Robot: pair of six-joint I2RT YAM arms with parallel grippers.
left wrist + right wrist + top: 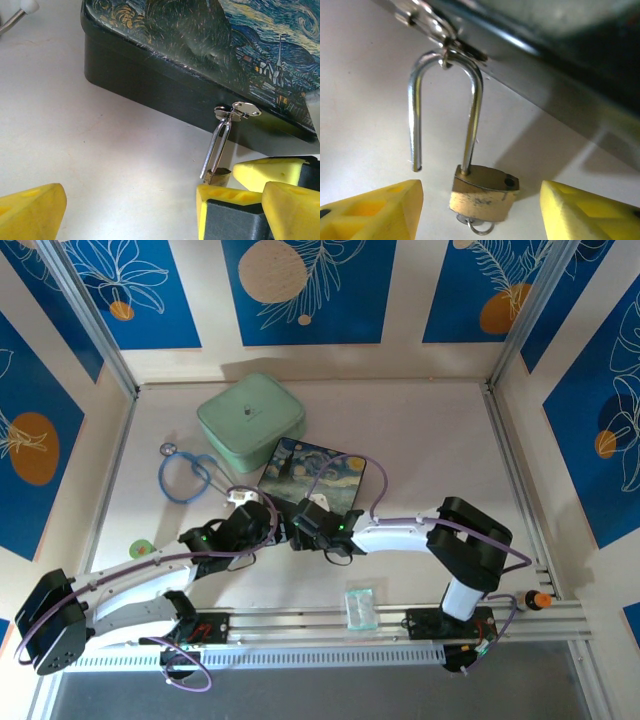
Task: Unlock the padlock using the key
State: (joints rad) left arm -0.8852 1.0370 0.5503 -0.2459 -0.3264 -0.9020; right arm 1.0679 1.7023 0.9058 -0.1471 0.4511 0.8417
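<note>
The small brass padlock hangs by its silver shackle from the metal clasp of the painted box. The shackle stands open: one leg sits in the body and the other ends free. The key sticks out of the bottom of the body, with a small wire ring on it. My right gripper is open and straddles the padlock body, with a gap between each yellow finger and the brass. My left gripper is open wide just beside it, holding nothing. The padlock shows at its right.
The painted box lies mid-table, just beyond both grippers. A mint-green case stands behind it, a blue looped cord lies to the left, and a clear packet rests on the rail at the near edge.
</note>
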